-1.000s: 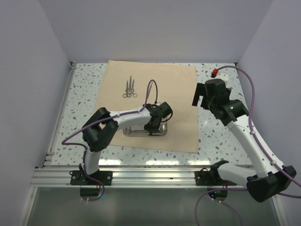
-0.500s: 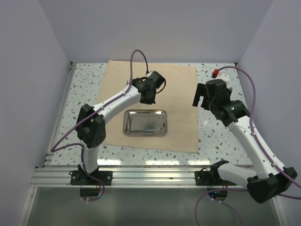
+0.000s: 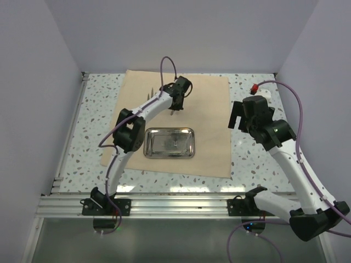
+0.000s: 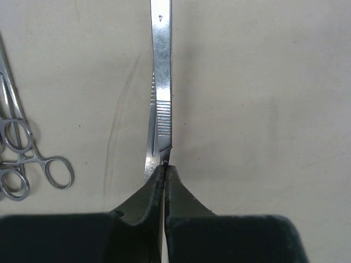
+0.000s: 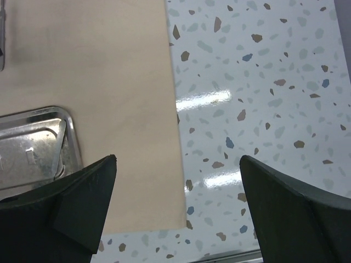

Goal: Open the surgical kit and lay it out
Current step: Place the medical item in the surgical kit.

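The tan cloth wrap [image 3: 205, 98] lies spread flat on the table. The steel tray [image 3: 169, 142] sits on its near middle and looks empty. My left gripper [image 3: 174, 110] reaches to the far part of the cloth. In the left wrist view it [image 4: 165, 167] is shut on the end of a thin flat metal instrument [image 4: 163, 82], low over the cloth. Ring-handled forceps [image 4: 24, 161] lie just to its left. My right gripper [image 3: 237, 116] is open and empty above the cloth's right edge [image 5: 174, 109], with the tray's corner [image 5: 33, 145] to its left.
The speckled table top [image 3: 249, 159] is bordered by grey walls on three sides and a metal rail [image 3: 164, 205] at the near edge. The left arm's purple cable [image 3: 164, 68] loops above the far cloth.
My left arm has moved from the tray to the far part of the cloth, carrying the flat instrument, which it now holds beside the forceps. The right gripper has shifted slightly right.
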Controlling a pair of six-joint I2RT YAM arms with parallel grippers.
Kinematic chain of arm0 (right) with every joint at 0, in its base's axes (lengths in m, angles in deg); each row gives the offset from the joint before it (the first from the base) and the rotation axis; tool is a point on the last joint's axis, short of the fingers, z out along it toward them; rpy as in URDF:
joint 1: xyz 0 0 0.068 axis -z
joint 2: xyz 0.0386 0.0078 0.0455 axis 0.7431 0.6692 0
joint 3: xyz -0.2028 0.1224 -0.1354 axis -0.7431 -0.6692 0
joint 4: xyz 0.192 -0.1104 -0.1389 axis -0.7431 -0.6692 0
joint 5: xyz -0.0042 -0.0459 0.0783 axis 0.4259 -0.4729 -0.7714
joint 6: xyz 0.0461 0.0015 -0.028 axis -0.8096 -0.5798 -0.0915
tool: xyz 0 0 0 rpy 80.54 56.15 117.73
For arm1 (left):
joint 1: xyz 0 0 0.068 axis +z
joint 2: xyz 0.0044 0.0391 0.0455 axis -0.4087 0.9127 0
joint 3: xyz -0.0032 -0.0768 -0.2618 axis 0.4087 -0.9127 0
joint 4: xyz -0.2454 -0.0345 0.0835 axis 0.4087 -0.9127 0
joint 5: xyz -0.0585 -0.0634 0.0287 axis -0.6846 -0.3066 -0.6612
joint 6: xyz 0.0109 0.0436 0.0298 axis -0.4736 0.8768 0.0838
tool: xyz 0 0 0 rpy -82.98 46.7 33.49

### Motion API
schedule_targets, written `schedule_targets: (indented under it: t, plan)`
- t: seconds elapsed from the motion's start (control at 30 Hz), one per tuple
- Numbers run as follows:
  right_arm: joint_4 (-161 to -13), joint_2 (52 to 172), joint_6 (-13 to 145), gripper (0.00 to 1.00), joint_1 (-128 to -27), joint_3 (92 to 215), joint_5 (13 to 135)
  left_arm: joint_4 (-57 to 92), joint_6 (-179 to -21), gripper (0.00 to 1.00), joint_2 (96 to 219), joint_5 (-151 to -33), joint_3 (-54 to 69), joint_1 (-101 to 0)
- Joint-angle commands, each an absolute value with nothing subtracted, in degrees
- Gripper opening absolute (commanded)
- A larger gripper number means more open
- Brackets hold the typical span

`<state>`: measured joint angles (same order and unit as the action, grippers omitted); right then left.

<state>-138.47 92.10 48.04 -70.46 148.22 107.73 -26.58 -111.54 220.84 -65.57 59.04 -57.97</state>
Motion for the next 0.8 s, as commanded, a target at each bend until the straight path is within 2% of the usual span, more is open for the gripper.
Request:
schedule_targets:
  t: [0.0,0.03,0.07,0.13,0.2,0.3,0.4,0.6,0.77]
  plan:
    - [-140.1,90.4,47.9,0.99,-70.3,150.7,109.7,-24.0,-110.4,0.01,221.8,-66.9,61.8,-56.9]
    - [-140.1,90.4,47.9,0.98,-70.3,150.5,109.7,-24.4,-110.5,0.14,221.8,-66.8,61.6,-56.6]
    - [-140.0,90.3,48.0,0.98,-70.3,150.3,109.6,-24.5,-110.5,0.21,221.6,-66.8,61.2,-56.4]
    - [-139.5,90.5,47.9,0.98,-70.3,150.1,109.3,-24.2,-110.5,0.35,219.5,-65.9,59.4,-56.1]
    - [-139.2,90.6,47.9,0.98,-70.3,149.8,108.8,-24.1,-109.7,0.44,217.4,-65.1,57.3,-56.1]
    - [-137.9,91.3,47.9,0.98,-70.3,149.5,107.6,-24.7,-109.1,0.46,212.5,-64.5,54.1,-56.1]
    - [-136.1,92.5,47.8,0.98,-70.3,149.4,106.3,-25.1,-109.4,0.42,205.9,-66.6,46.8,-56.9]
    - [-133.6,94.7,47.9,0.99,-70.3,149.4,104.1,-22.6,-113.1,0.4,192.2,-70.2,25.6,-65.8]
    - [-132.6,95.3,47.9,0.99,-70.4,148.3,103.0,-20.3,-119.3,0.4,190.3,-73.1,16.0,-73.0]
